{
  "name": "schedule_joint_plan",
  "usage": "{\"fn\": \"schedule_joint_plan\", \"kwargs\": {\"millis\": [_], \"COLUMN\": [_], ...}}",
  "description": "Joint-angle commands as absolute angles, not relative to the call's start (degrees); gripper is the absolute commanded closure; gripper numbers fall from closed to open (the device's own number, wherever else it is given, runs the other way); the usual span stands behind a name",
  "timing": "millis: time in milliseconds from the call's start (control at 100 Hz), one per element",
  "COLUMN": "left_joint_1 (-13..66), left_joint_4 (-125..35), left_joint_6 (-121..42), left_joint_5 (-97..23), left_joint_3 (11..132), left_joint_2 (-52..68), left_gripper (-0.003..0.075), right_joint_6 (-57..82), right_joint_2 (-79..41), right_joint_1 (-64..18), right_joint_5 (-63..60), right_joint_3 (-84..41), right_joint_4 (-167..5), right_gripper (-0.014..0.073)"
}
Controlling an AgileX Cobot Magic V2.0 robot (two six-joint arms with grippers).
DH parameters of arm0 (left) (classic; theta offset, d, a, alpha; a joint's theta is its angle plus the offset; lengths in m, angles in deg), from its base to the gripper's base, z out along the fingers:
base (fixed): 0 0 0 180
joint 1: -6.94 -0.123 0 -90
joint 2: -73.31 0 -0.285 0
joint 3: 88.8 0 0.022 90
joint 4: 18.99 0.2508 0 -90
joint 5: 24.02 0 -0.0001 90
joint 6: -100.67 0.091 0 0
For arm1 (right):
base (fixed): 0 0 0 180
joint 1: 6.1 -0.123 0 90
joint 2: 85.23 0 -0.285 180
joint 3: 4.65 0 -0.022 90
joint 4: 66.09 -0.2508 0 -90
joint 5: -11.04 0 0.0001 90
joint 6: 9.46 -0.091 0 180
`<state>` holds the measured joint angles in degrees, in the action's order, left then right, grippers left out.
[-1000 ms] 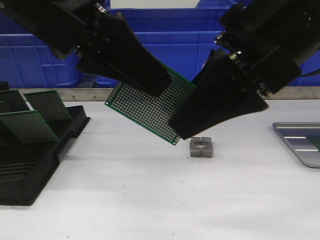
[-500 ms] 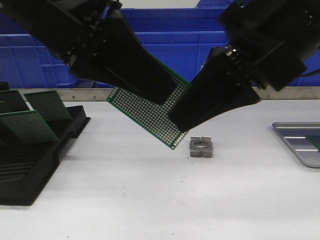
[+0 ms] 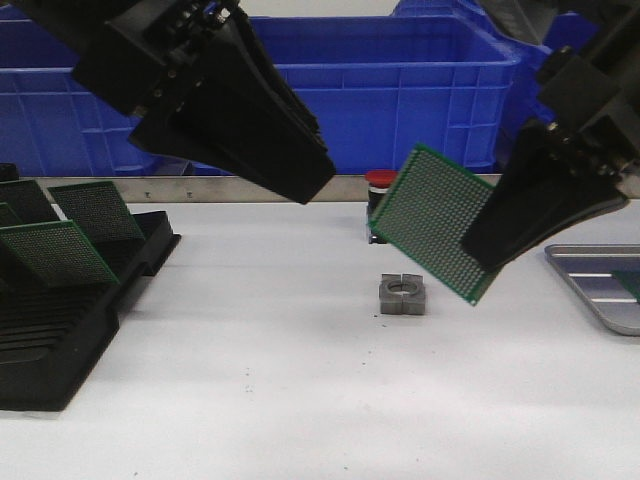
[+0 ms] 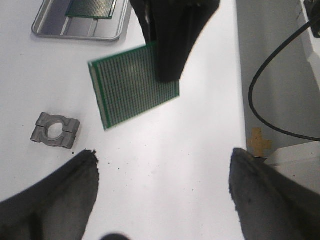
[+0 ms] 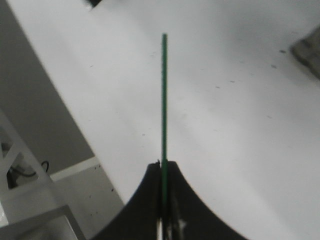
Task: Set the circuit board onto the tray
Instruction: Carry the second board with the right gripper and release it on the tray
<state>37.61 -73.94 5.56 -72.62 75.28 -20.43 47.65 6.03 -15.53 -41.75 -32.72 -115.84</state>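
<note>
The green circuit board point(image 3: 432, 220) hangs tilted in the air above the table, held by its right corner in my right gripper point(image 3: 480, 252), which is shut on it. In the right wrist view the board point(image 5: 163, 95) shows edge-on between the closed fingers point(image 5: 150, 185). My left gripper point(image 3: 305, 180) is open and empty, up and to the left of the board; its fingers point(image 4: 75, 175) stand wide apart over bare table. The silver tray point(image 3: 578, 284) lies at the right edge; in the left wrist view the tray point(image 4: 75, 34) holds another green board point(image 4: 92, 7).
A grey metal clamp piece point(image 3: 404, 295) lies on the table under the board. A black slotted rack point(image 3: 60, 330) with several green boards stands at the left. Blue crates point(image 3: 400, 90) line the back. A red-topped object point(image 3: 380, 181) sits behind the board.
My left gripper has let go of the board. My right gripper has carried the board to the right, toward the tray.
</note>
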Motion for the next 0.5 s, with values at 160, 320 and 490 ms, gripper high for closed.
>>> {"fn": "schedule_joint_plan", "kwargs": {"millis": [160,320,490], "left_joint_1": [37.9,37.9,37.9], "left_joint_4": [-76.2,-76.2,-76.2], "left_joint_6": [5.5,5.5,5.5], "left_joint_5": [-72.1,-72.1,-72.1], "left_joint_3": [77.1,77.1,77.1], "left_joint_2": [-18.7,-18.7,-18.7], "left_gripper": [0.0214,0.0214,0.0214], "right_joint_6": [42.6,42.6,42.6], "right_joint_2": [5.5,8.6,12.7], "right_joint_1": [-1.0,6.3,9.7], "right_joint_5": [-35.3,-30.3,-24.9], "right_joint_3": [-31.1,-31.1,-31.1], "right_joint_4": [-117.6,-117.6,-117.6], "right_gripper": [0.0659,0.0659,0.0659]}}
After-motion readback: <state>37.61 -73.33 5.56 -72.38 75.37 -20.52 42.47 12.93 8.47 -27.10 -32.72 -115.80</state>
